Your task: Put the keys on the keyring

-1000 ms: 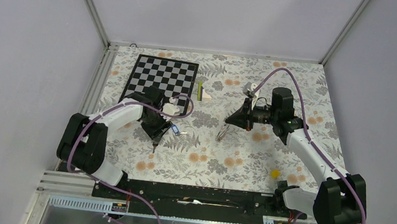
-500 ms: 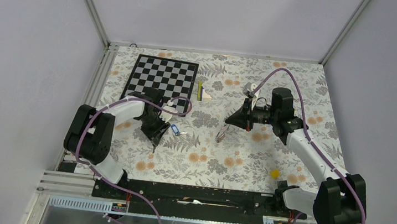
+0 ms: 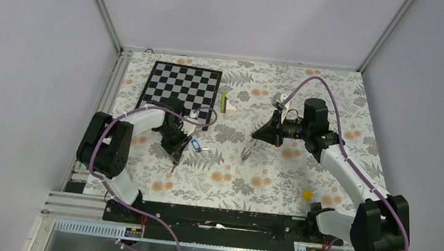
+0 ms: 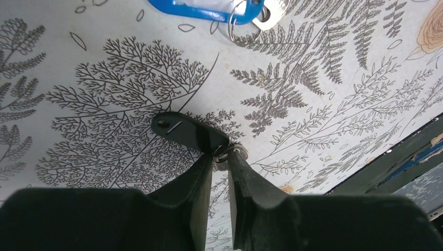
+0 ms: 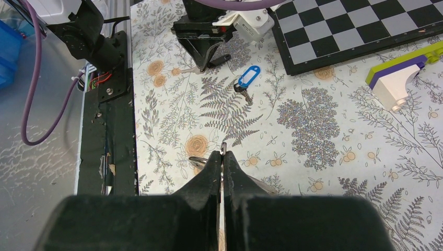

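The left gripper (image 4: 221, 157) is closing on the black-headed key (image 4: 183, 130) by the metal just past its head. It will be a thin hold, so the key could swivel or slip out on lifting. The blue-tagged key (image 4: 209, 13) lies on the floral cloth (image 4: 104, 63) well ahead of those fingertips. The right gripper (image 5: 222, 159), pressed together on the keyring (image 5: 197, 161), leaves little wire showing beside its tips — threading may jam.
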`<state>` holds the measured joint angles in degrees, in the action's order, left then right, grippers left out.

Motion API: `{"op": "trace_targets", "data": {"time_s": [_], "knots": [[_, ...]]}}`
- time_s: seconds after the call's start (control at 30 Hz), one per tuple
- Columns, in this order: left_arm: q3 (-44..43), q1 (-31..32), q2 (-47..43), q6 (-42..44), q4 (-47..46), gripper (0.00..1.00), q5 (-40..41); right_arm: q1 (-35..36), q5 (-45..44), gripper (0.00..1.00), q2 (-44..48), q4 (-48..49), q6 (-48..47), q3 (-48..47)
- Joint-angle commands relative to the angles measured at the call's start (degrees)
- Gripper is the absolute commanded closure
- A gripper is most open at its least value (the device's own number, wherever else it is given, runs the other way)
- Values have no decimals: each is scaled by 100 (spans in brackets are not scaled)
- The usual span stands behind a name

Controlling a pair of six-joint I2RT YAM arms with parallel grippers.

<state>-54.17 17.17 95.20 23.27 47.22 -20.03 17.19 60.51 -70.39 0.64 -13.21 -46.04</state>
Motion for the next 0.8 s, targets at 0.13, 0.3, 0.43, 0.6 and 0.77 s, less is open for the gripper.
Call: {"op": "trace_targets", "data": {"time_s": [0.13, 0.3, 0.43, 0.6, 0.77], "knots": [[-379, -12, 135, -97, -46, 85, -107, -31, 12, 100, 86, 187, -111, 3], [-444, -4, 171, -83, -38, 93, -140, -31, 0, 100, 76, 185, -127, 14], [-475, -3, 85, 2, 9, 100, -256, -32, -12, 100, 82, 169, -164, 16], [-544, 207, -90, 137, 57, 100, -191, -30, -22, 100, 86, 172, -164, 16], [-449, 823, -326, 349, 36, 100, 251, -30, -56, 100, 81, 155, -195, 16]]}}
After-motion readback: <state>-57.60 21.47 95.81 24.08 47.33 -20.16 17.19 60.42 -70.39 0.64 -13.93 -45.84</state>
